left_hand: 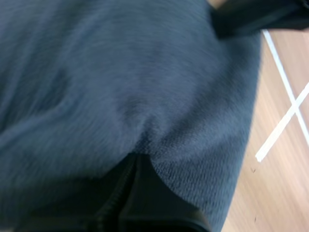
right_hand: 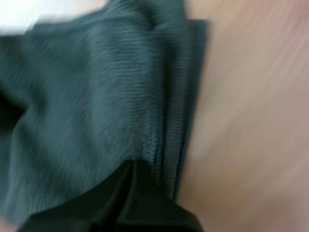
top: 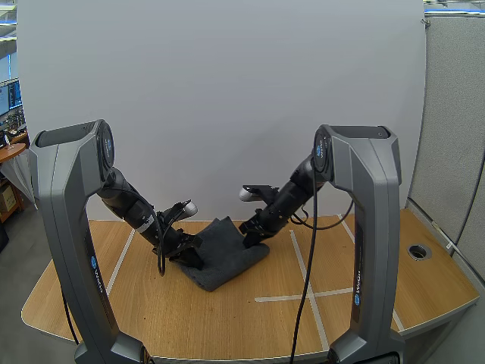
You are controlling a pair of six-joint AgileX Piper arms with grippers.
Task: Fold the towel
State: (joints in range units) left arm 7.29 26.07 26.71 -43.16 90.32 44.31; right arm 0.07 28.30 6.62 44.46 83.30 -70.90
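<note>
Left arm (top: 130, 205) and right arm (top: 292, 197) slope down toward mid-frame; I read left claw (top: 184, 254) and right claw (top: 251, 236) each clamped closed, pinching opposite edges of the grey towel (top: 226, 256) on the desk (top: 227, 322).

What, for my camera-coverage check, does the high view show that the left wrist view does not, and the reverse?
High view: the whole crumpled outline of the dark grey cloth towel and the light wooden table all around it, with its front edge. Left wrist view: the towel's weave close up, and the cloth puckering where the left hand pinches it. Both: the towel, the left hand at its near-left edge, the right hand at its far-right edge, and white tape lines on the wood.
</note>
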